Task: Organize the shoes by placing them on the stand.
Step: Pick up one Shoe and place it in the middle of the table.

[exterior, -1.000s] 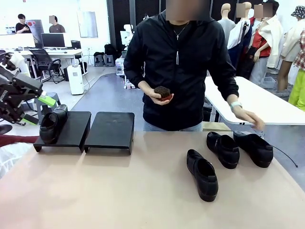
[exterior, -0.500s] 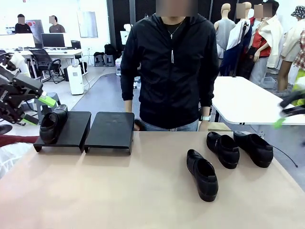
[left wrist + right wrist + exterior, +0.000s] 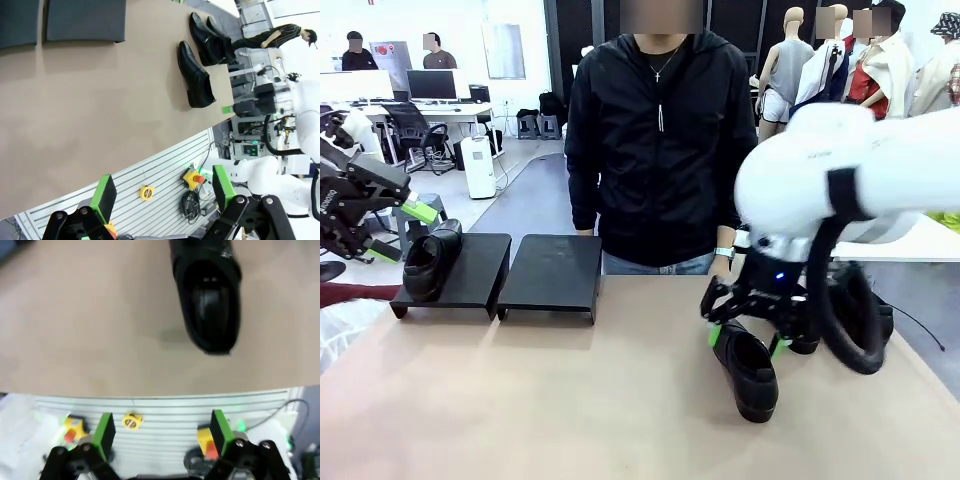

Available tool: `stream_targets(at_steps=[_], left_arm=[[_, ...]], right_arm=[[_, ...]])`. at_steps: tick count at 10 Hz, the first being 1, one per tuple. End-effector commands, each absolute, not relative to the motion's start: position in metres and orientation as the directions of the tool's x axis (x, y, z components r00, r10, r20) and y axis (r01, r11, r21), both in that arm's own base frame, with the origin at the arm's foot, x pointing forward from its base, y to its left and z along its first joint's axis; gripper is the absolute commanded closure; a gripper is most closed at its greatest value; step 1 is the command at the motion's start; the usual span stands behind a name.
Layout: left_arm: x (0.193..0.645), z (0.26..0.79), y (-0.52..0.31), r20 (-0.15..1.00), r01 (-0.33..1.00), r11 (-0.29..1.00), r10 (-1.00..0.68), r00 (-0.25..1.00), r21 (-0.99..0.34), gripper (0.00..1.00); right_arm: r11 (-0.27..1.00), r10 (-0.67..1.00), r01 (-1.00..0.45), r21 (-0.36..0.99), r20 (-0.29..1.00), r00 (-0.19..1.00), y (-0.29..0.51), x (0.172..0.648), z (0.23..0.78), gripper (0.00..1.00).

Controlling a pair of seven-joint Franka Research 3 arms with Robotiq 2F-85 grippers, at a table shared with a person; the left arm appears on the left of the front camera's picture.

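One black glossy shoe (image 3: 430,260) rests on the left platform of the black stand (image 3: 555,275). My left gripper (image 3: 400,232) hangs open just left of that shoe, apart from it. On the table at right lies the nearest shoe (image 3: 752,372), also the shoe (image 3: 207,300) ahead in the right wrist view. My right gripper (image 3: 748,338) hovers open over its heel end, green pads on either side, nothing gripped. Two more shoes (image 3: 210,32) lie beyond it, largely hidden behind the right arm in the front view. Both platforms of the stand (image 3: 85,20) appear in the left wrist view.
A person in a black jacket stands at the table's far edge, a hand (image 3: 725,265) low by the rim. The right platform of the stand is bare. A thin black cable (image 3: 920,330) trails off the table's right side. A white table stands behind at right.
My right arm has swung in from the right and come down over the nearest shoe. The person has drawn both hands back to the far edge. The left arm has stayed still.
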State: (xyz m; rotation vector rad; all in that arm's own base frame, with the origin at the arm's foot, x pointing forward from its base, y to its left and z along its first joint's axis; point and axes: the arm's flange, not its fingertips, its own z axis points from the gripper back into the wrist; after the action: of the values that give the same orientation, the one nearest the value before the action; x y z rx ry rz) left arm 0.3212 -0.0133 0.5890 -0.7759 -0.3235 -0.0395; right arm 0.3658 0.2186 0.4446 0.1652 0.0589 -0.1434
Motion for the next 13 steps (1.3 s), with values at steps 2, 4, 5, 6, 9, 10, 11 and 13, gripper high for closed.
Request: stream_targets(at_steps=[2,4,5,6,9,10,11,13], left_arm=[[0.320,0.588,-0.010,0.308,0.167,0.716,0.071,0.949,-0.678,0.00],[0.320,0.588,-0.010,0.308,0.167,0.716,0.071,0.949,-0.678,0.00],[0.320,0.588,-0.010,0.308,0.167,0.716,0.071,0.949,-0.678,0.00],[0.320,0.588,-0.010,0.308,0.167,0.716,0.071,0.949,-0.678,0.00],[0.320,0.588,-0.010,0.308,0.167,0.716,0.071,0.949,-0.678,0.00],[0.320,0.588,-0.010,0.308,0.167,0.716,0.071,0.949,-0.678,0.00],[0.320,0.588,-0.010,0.308,0.167,0.716,0.071,0.949,-0.678,0.00],[0.320,0.588,-0.010,0.308,0.167,0.716,0.071,0.949,-0.678,0.00]], right_arm=[[0.968,-0.232,0.228,0.105,0.020,0.973,0.219,0.391,0.433,0.00],[0.981,-0.140,0.147,0.127,-0.056,0.989,0.224,0.374,0.430,0.00],[0.979,-0.167,0.169,0.115,-0.033,0.985,0.219,0.385,0.423,0.00],[0.997,-0.070,0.066,0.043,0.082,0.994,0.220,0.389,0.415,0.00],[0.999,0.032,-0.032,0.009,0.061,0.998,0.225,0.419,0.395,0.00],[0.999,0.037,-0.038,0.024,0.024,0.999,0.225,0.430,0.387,0.00],[0.999,0.042,-0.042,0.028,-0.001,0.999,0.229,0.438,0.377,0.00],[0.998,0.044,-0.043,0.044,-0.018,0.999,0.242,0.445,0.352,0.00]])
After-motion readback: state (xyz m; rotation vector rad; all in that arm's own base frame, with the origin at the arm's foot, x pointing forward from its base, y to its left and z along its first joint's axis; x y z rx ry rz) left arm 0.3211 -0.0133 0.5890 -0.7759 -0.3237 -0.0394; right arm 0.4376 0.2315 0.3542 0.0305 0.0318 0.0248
